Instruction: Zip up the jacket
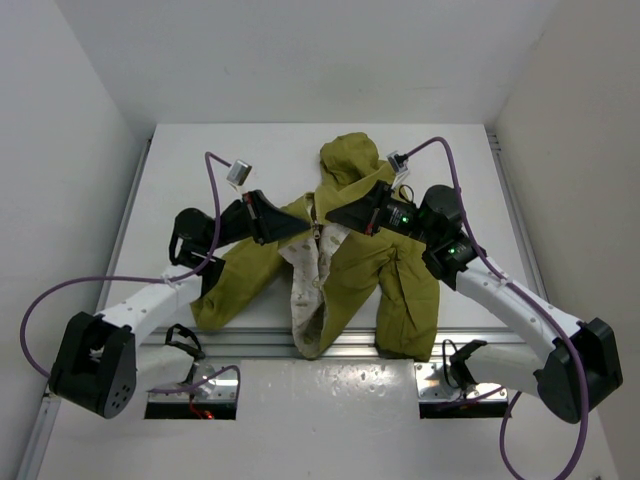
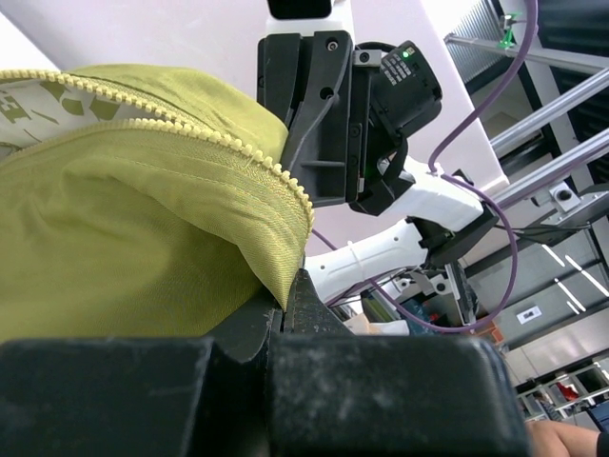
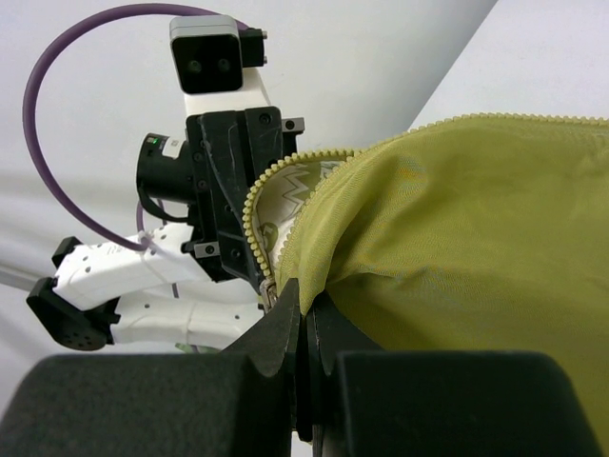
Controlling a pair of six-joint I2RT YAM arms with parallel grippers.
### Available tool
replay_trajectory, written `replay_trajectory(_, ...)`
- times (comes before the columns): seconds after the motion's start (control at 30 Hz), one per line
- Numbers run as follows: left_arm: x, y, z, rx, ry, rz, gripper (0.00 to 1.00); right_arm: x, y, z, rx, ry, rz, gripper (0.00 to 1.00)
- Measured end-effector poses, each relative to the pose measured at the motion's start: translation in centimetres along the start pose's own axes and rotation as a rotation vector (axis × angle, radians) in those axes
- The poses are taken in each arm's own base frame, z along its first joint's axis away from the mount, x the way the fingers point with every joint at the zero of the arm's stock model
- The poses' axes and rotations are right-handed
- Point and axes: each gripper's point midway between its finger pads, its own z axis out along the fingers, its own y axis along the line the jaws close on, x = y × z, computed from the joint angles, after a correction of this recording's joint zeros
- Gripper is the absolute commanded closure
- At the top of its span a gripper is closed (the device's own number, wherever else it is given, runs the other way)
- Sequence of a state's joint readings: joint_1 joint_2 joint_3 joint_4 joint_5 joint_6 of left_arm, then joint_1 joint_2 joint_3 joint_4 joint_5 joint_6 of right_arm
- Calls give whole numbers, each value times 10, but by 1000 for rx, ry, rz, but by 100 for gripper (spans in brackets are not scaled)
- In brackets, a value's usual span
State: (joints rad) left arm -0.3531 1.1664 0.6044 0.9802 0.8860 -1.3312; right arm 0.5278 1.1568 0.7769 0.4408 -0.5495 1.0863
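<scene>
Jacket (image 1: 345,270) lies front-open on the table (image 1: 200,160). We see the left gripper (image 2: 285,297) and right gripper (image 3: 303,309) each clamped on one front edge beside the zipper teeth (image 2: 238,143), facing each other. We judge this grip aligns the two halves for zipping.

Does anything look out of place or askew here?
The olive-green hooded fabric jacket lies rumpled and unzipped, with its cream lining exposed. Its hem and one sleeve spill past the white table's near edge. Left gripper and right gripper each pinch the cloth by the zipper teeth.
</scene>
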Motion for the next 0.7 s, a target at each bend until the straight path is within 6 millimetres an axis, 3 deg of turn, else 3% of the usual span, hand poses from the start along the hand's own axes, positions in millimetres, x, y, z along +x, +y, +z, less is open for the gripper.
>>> replay_trajectory(0.7,-9,5,4,-6,-15,-14,100,5,2,1,-20,8,-57,100)
